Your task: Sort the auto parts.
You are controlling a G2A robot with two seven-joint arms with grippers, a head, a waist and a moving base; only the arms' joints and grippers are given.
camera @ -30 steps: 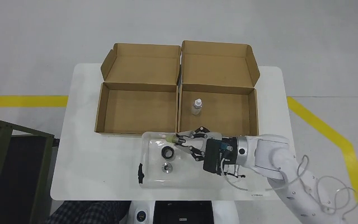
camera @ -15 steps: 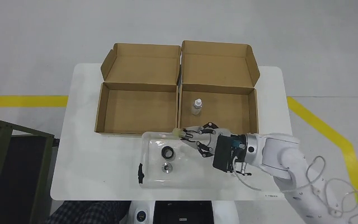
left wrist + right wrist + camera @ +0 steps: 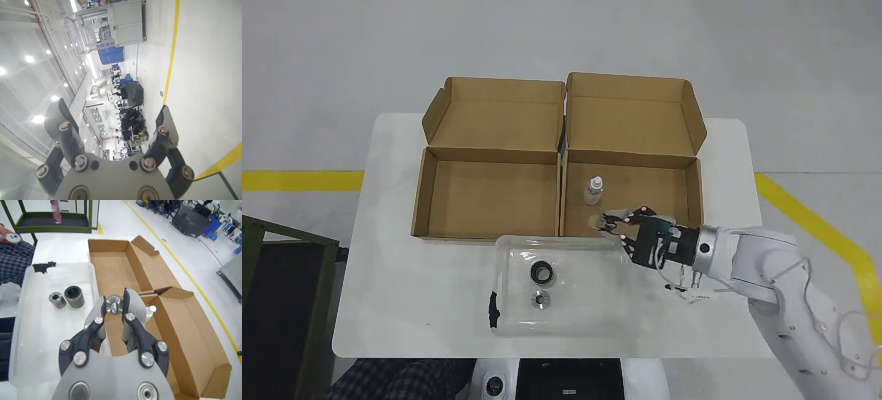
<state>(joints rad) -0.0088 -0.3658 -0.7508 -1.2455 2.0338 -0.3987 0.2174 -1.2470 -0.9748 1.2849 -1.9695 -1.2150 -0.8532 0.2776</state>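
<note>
My right gripper [image 3: 113,308] [image 3: 600,221] is shut on a small round metal part [image 3: 113,307], held over the near wall of the right cardboard box [image 3: 692,205] [image 3: 189,332]. A white bottle-like part [image 3: 594,188] [image 3: 150,311] stands inside that box, just beyond the gripper. The left cardboard box [image 3: 487,197] [image 3: 113,264] has nothing in it. A clear plastic tray [image 3: 512,320] [image 3: 34,321] holds a dark ring-shaped sleeve [image 3: 542,272] [image 3: 74,296] and a smaller grey metal cylinder [image 3: 540,298] [image 3: 57,299]. My left gripper [image 3: 113,121] is open, pointing at the room away from the table.
A scrap of black tape [image 3: 492,308] [image 3: 43,267] sticks to the tray's left rim. Both boxes have their lids folded back at the far side. A person in a checked sleeve [image 3: 13,256] sits at the table's near edge.
My right gripper has lifted the metal part out of the tray and carried it right and away, to the near wall of the right box.
</note>
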